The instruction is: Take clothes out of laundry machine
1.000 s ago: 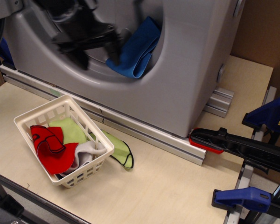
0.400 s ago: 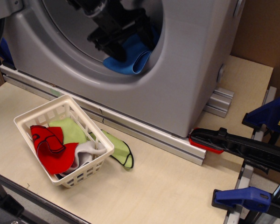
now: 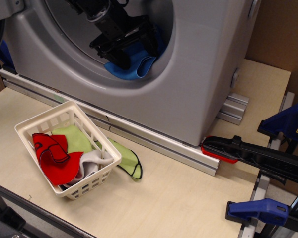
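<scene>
The silver-grey laundry machine fills the back of the view, and its round drum opening faces me. The bright blue cloth lies bunched on the lower right lip of the opening. My black gripper reaches into the drum from the upper left and sits right on the cloth. Its two fingers stand apart, one on each side of the cloth's upper part. The top of the cloth is hidden behind the gripper.
A small white slatted basket at the front left holds a red cloth and a lime-green one. Another lime-green cloth lies beside it. Black, red and blue clamps line the right edge. An aluminium rail runs under the machine.
My gripper has swung right and down into the drum onto the blue cloth. The cloth, draped long up the rim before, is now pressed into a lower bunch, shifted slightly left.
</scene>
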Available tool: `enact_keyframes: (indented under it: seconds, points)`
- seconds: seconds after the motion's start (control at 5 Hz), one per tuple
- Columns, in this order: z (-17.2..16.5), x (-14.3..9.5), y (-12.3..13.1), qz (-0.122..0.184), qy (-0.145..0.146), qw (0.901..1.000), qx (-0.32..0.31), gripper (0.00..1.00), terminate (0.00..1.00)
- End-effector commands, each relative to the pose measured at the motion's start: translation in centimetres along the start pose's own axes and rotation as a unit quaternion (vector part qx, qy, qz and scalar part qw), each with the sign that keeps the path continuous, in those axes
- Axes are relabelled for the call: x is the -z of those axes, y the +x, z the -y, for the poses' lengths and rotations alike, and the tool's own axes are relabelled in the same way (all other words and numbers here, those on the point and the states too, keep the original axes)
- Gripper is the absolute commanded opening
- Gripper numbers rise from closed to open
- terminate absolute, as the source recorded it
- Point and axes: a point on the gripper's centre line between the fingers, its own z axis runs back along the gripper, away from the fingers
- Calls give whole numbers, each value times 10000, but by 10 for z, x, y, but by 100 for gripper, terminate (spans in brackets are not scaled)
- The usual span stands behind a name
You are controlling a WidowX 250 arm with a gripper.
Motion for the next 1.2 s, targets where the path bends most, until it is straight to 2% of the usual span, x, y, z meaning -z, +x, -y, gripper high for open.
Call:
enact_keyframes:
  seconds: [0.0,0.2,0.4,0.6,0.8,1.0]
  points:
    - [-1,-16,2,106,76,9996,263,0,0]
    - [-8,-29,4,239,275,9991,205,0,0]
    - [-12,-52,7,461,324,9981,236,0,0]
    - [-27,-79,-10,480,624,9964,312,0,0]
    - [-49,-92,-35,240,1427,9894,108,0,0]
    - [-74,-79,-49,-313,1694,9850,59,0,0]
